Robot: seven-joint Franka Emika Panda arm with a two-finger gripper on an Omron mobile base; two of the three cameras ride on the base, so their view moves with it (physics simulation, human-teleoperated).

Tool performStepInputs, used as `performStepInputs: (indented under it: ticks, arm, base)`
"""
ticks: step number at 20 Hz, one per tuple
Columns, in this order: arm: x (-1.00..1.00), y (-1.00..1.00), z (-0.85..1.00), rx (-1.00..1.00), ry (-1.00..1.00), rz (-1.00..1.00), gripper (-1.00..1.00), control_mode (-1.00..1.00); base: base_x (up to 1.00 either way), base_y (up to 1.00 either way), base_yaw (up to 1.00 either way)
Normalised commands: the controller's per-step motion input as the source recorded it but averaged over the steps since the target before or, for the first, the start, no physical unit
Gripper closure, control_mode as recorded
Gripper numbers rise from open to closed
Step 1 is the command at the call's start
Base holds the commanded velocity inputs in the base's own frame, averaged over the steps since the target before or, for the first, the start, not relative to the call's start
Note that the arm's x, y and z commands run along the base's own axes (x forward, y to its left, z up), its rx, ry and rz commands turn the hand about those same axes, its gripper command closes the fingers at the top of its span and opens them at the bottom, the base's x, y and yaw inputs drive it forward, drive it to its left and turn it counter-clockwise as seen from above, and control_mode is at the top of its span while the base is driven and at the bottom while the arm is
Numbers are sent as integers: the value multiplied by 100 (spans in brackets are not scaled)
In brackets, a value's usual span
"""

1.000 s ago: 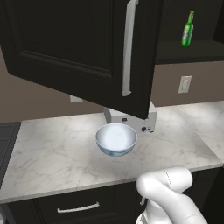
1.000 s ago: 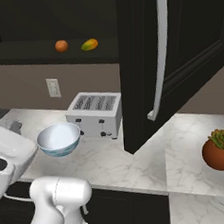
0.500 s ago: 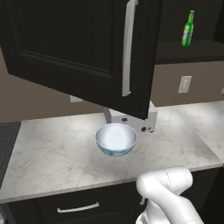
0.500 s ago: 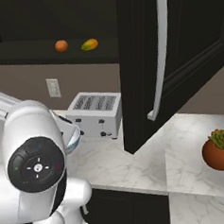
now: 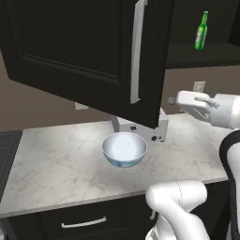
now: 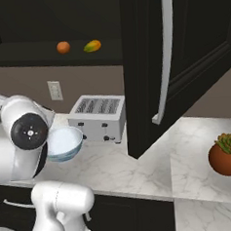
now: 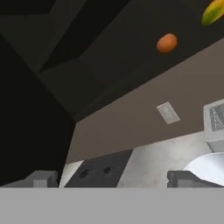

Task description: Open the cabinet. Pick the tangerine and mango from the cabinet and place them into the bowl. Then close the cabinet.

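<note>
The cabinet door (image 5: 89, 51) with its silver bar handle (image 5: 136, 51) hangs wide open over the counter. On the dark shelf inside lie the round orange tangerine (image 6: 63, 47) and the yellow-green mango (image 6: 92, 46), side by side. The hand view looks up at the tangerine (image 7: 166, 43) and the mango (image 7: 213, 12) from below. The pale blue-white bowl (image 5: 124, 149) stands on the marble counter in front of the toaster (image 6: 98, 116). My gripper (image 7: 114, 179) is open and holds nothing, its fingertips (image 7: 41, 178) far apart. The white hand (image 5: 194, 102) floats right of the door, well below the shelf.
A green bottle (image 5: 201, 30) stands on the shelf at the far right. A potted plant (image 6: 227, 153) sits on the counter right of the door. A wall outlet (image 6: 54, 90) is under the shelf. A dark cooktop (image 5: 5, 154) borders the counter's left end.
My arm has swung up from low by the base. The hand is now raised beside the open door. Fruits, bowl and door have not moved.
</note>
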Motion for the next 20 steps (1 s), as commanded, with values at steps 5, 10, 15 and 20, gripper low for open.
performStepInputs:
  ticks: [5, 10, 15, 20]
  arm:
    - [45, 62, 10, 0, 21, 31, -100, -100]
    - [6, 64, 2, -1, 8, 33, -100, -100]
    - [-2, 94, 0, -6, -3, 21, -100, -100]
    - [-2, 88, 0, -3, -5, 11, -100, -100]
  base:
    - [0, 0, 0]
    - [0, 0, 0]
    - [0, 0, 0]
    - [0, 0, 0]
